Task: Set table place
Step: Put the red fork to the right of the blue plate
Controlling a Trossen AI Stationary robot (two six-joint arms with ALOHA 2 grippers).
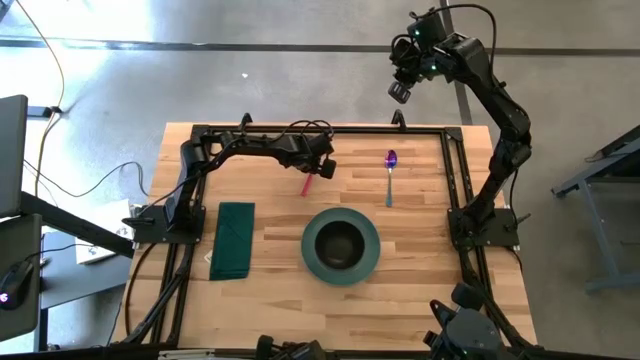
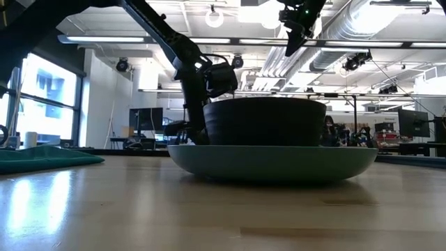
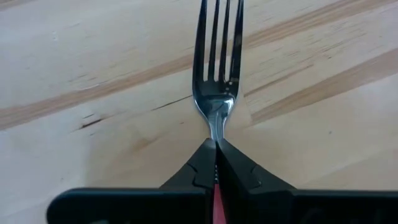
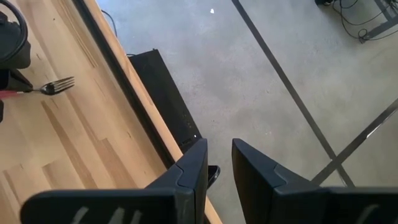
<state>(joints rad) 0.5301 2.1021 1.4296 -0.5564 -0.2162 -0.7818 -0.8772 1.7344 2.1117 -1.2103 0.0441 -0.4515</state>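
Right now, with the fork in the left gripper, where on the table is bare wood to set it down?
Bare wood lies between the green napkin and the plate holding the bowl, and right of the plate, below the spoon. It is crowded above the plate, where the left gripper holds the fork. The right gripper hangs beyond the table's far edge.

Hidden and cut-off parts

Fork: tine tips run off the left wrist picture's edge; handle hidden between the closed fingers of the left claw. In the low view the bowl and plate hide the table behind them. Spoon too small for detail from above.
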